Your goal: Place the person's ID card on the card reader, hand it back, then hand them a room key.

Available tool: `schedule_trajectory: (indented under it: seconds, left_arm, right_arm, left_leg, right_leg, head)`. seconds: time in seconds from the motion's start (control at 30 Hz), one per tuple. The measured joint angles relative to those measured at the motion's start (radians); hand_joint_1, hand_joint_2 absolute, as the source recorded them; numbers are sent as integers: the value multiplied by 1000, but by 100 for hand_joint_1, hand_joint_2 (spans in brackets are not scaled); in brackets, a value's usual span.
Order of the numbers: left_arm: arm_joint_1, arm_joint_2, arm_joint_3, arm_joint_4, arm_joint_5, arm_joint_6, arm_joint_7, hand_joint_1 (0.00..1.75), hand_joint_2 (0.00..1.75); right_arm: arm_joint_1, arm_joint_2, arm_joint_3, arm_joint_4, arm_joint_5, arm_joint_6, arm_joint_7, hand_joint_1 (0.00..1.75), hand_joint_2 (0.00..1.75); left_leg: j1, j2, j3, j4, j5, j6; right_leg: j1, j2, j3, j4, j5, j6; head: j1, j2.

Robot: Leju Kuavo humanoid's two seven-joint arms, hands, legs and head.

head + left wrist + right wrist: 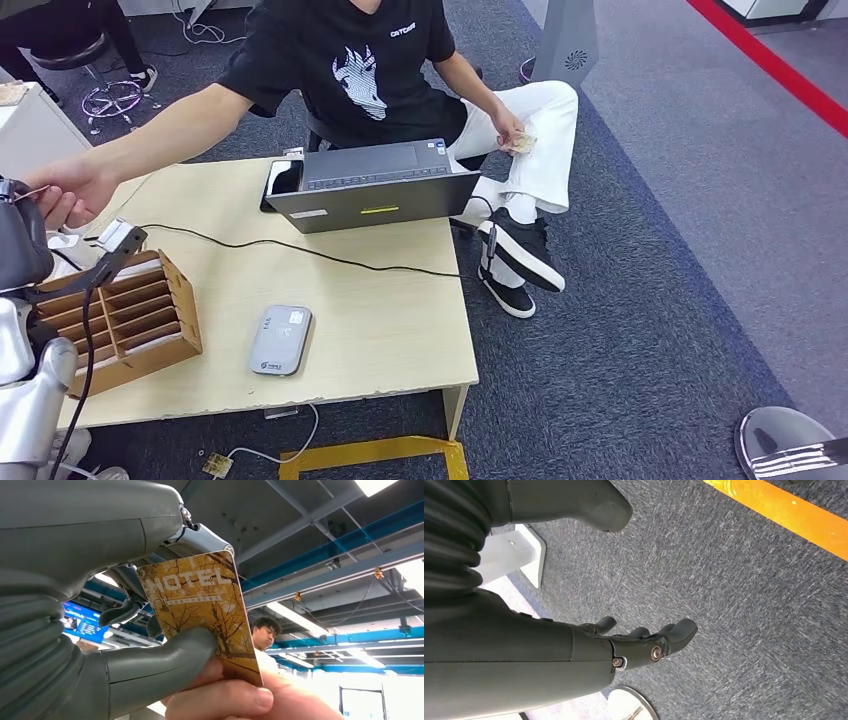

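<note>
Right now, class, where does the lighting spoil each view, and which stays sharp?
Left wrist view: ceiling lights blow out to white, yet the hotel key card stays sharp. Head view: evenly lit table. Right wrist view: carpet crisp, but the floor at lower left washes out to white.

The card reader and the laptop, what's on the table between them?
In the head view, a black cable runs across bare tabletop between the card reader and the laptop.

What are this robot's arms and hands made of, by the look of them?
The left arm is silver metal with a black cable running along it. Each hand, left hand and right hand, has a grey ribbed wrist cover, a thick smooth grey thumb and darker fingers with small silver screws.
</note>
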Motion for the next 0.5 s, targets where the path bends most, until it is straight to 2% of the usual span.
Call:
schedule_trajectory:
  seconds: [0.07,0.1,0.2,0.23,0.5]
  left_arm:
    - [0,-4,-2,4,0,0,4,175,175]
    - [0,-5,-3,6,0,0,5,137,175]
    - [0,-9,-6,11,1,-2,11,6,175]
    - [0,-9,-7,12,2,-3,14,0,175]
    - [7,-25,-10,14,24,-4,17,0,175]
  right_arm:
    - [0,0,2,0,-1,0,0,0,175]
    - [0,0,3,0,-1,0,1,0,175]
    - [0,0,5,0,-1,-2,4,0,175]
    - [0,0,6,0,-1,-2,4,0,175]
    - [0,0,9,-1,-10,-6,11,0,175]
  left_leg:
    - [0,2,0,0,0,0]
    - [0,3,0,0,0,0]
    - [0,5,-1,0,0,0]
    - [0,5,-1,0,0,0]
    - [0,1,-2,0,0,0]
  right_leg:
    - [0,2,-1,0,0,0]
    - [0,3,-1,0,1,-1]
    - [0,5,-3,1,1,-1]
    - [0,5,-3,1,1,-1]
    - [0,2,-3,1,0,0]
  head:
    - [0,0]
    - [0,0]
    - [0,0]
    - [0,0]
    - [0,0]
